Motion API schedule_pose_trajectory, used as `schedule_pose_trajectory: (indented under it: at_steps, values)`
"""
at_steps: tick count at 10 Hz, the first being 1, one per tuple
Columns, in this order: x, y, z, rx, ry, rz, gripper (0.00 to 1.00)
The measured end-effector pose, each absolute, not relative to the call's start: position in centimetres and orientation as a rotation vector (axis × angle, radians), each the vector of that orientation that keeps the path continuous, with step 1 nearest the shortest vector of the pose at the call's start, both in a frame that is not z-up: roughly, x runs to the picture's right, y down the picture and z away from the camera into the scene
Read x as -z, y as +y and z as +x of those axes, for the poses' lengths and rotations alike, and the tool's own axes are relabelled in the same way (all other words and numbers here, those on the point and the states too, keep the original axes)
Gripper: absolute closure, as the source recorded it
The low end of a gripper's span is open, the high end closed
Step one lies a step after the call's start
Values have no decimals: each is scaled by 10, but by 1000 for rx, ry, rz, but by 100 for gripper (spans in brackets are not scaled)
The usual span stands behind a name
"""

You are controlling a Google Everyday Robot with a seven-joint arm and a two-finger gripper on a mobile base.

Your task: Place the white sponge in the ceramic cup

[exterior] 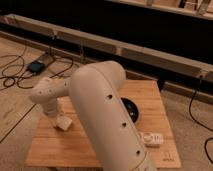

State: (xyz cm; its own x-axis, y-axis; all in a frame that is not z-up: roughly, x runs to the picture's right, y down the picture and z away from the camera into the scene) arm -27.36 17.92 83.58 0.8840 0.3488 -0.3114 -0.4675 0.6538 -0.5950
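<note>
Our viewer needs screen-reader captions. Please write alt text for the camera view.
A white robot arm reaches across a wooden table, its gripper shut on the white sponge near the left edge. A dark bowl shows partly behind the arm.

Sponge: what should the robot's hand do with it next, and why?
Probably lift it a little. The hand, low over the left part of the wooden table, looks shut on the white sponge, which rests on the wood. The ceramic cup is out of sight.
</note>
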Motion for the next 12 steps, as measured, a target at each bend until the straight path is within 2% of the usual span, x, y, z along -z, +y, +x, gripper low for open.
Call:
schedule_pose_trajectory:
  at_steps: [6, 12]
  values:
    - [-803, 105, -243, -547, 60, -665, 100]
    - [-802, -1, -194, -662, -125, -568, 100]
